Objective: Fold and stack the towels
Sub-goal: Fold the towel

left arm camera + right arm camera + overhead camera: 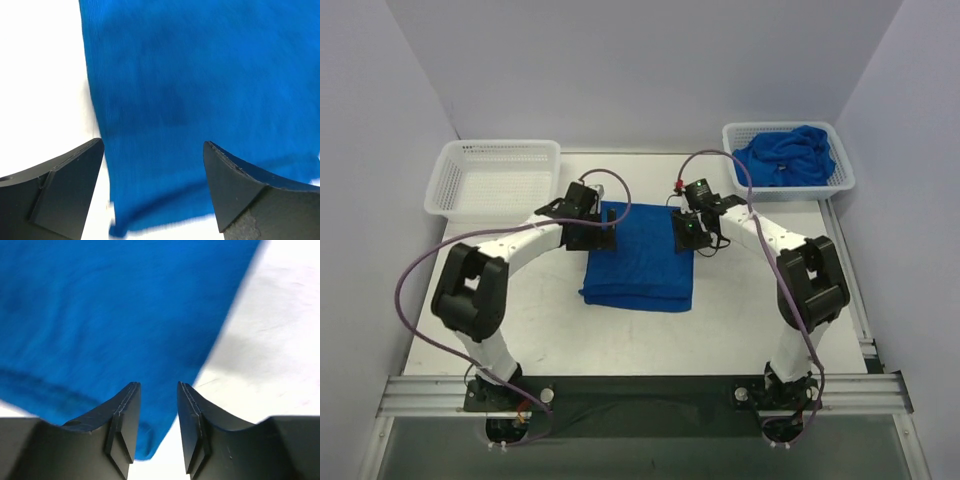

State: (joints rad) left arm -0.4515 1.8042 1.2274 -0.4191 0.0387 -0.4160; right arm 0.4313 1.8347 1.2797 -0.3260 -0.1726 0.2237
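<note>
Folded towel: a royal-blue folded towel [640, 268] is lying flat in the middle of the white table [750, 310], between the two arms. Its far end is reaching up between the two grippers, and its near edge is looking doubled and thick.
Left gripper: the left gripper [590, 232] is hanging over the towel's left edge, near the far corner. Its wrist camera is looking down on that edge, with bare table showing to the left of the cloth.
Left fingers: the black fingers [60, 185] are standing wide apart, released and gripping nothing. Blue cloth and a strip of table are showing through the gap.
Right gripper: the right gripper [688, 232] is hanging over the towel's far right part, just inside its right edge. In its wrist view the cloth's edge is running diagonally, with white table to the right.
Right fingers: these fingers [125, 425] are standing parted by a narrow gap only, and no cloth is sitting between them. A towel corner is showing just below the tips; whether they are touching it, I cannot tell.
Heaped towels: more blue heaped towels [785, 155] are lying crumpled in the right basket [844, 182], a white mesh one at the table's far right corner.
Left basket: the left basket [448, 195], also white mesh, is sitting at the far left corner, well apart from the folded towel.
</note>
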